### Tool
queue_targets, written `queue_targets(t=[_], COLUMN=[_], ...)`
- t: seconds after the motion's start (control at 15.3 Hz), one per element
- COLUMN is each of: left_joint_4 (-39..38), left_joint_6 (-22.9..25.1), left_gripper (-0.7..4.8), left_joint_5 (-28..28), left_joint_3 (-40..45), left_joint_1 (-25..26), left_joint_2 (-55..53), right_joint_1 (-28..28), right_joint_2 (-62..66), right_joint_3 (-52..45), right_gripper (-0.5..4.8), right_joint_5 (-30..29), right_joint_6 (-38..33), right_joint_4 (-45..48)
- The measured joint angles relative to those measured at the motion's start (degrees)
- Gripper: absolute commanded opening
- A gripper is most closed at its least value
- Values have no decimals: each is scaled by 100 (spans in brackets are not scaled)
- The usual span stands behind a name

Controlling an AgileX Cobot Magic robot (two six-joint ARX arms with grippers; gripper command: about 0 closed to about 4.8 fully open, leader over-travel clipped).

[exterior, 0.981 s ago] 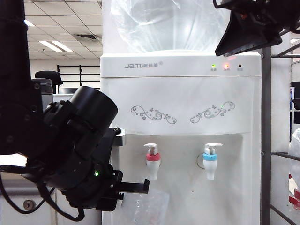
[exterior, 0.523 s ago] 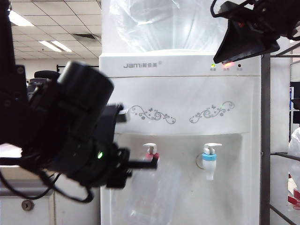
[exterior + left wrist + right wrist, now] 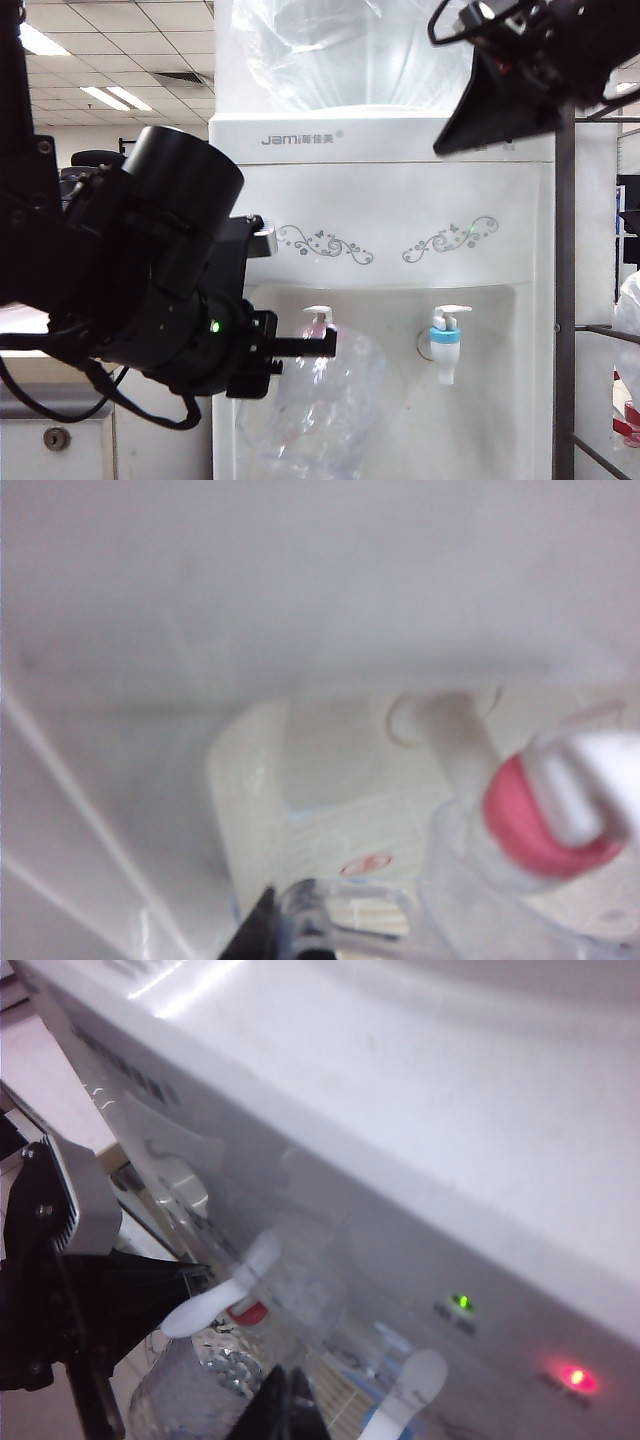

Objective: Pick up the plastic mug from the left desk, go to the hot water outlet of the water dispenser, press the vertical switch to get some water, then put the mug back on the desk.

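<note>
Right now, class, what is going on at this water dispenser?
The left end effector holds the clear plastic mug up under the red-collared hot water tap of the white water dispenser. The right end effector, shut, hangs high near the indicator lights; the tap's switch is not yet pressed.

On my screen a blue-collared tap [image 3: 447,340] sits to the right of the left gripper's [image 3: 325,345] jaws, at about their height and well apart from them. A grey metal rack post [image 3: 567,300] stands to the right of the right gripper's [image 3: 450,140] jaws. Ceiling light strips [image 3: 120,98] and an air vent [image 3: 185,77] lie far behind, above the left jaws.
</note>
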State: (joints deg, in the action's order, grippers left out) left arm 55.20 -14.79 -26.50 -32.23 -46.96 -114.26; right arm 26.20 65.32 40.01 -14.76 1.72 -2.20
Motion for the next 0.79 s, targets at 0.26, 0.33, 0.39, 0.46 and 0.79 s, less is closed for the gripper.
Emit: queue_targets(t=[0.26, 0.33, 0.39, 0.46, 0.79], left_joint_4=[-507, -492, -485, -466, -249], left_joint_6=[-7, -7, -7, -7, -9], left_gripper=[-5, -5, -5, -5, -5], left_joint_5=[50, 39, -55, -133, -273], left_joint_3=[-2, -2, -2, -2, -2], left_joint_1=[0, 0, -2, -2, -4], left_joint_2=[-2, -22, -39, -44, -44], right_joint_1=[59, 175, 302, 389, 822], right_joint_2=[120, 264, 413, 507, 822], right_joint_3=[0, 2, 2, 0, 2], right_gripper=[-7, -7, -7, -7, -7], right_joint_5=[-7, -4, -7, -9, 15], right_joint_6=[-133, -229, -284, -310, -361], right_joint_4=[37, 72, 61, 44, 153])
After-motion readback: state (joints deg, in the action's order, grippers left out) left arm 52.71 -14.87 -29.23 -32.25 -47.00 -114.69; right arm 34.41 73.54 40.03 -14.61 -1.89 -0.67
